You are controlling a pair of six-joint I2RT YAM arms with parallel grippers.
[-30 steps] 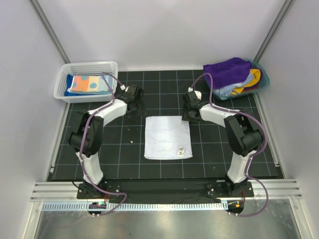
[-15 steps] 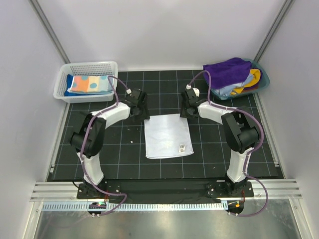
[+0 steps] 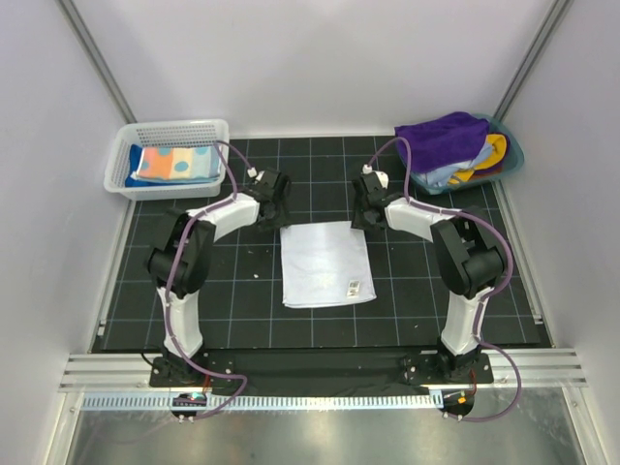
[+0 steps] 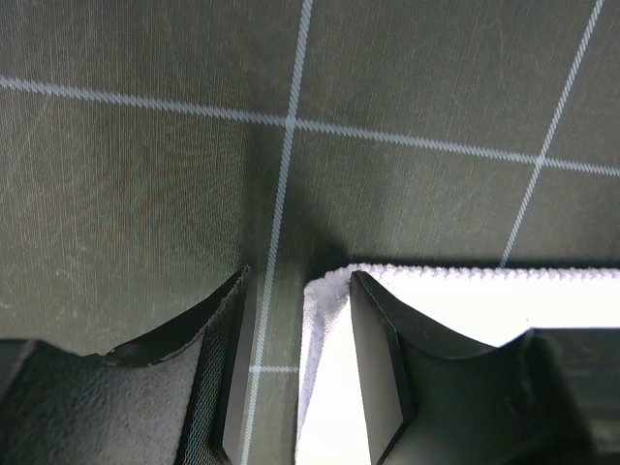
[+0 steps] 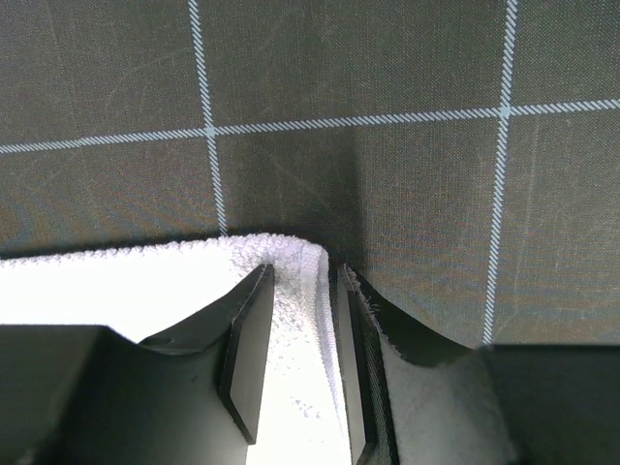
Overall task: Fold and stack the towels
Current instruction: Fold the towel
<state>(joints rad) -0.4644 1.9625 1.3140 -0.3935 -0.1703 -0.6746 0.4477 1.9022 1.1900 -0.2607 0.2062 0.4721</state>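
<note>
Top view: we find bare mat [image 3: 232, 291] left, right and on the near side of the towel [image 3: 325, 263], open to a passing gripper. The basket [image 3: 121, 160] blocks the far left corner, and the heaped tub [image 3: 511, 147] blocks the far right. Both arms lean inward over the mat's far half. The left gripper [image 4: 298, 281] and right gripper [image 5: 303, 273] occupy the towel's far corners, with a free lane between them.

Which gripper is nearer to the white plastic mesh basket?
Left. The left gripper is at the far left corner of the flat white towel, on the side of the white plastic mesh basket; the right gripper is at the far right corner.
</note>
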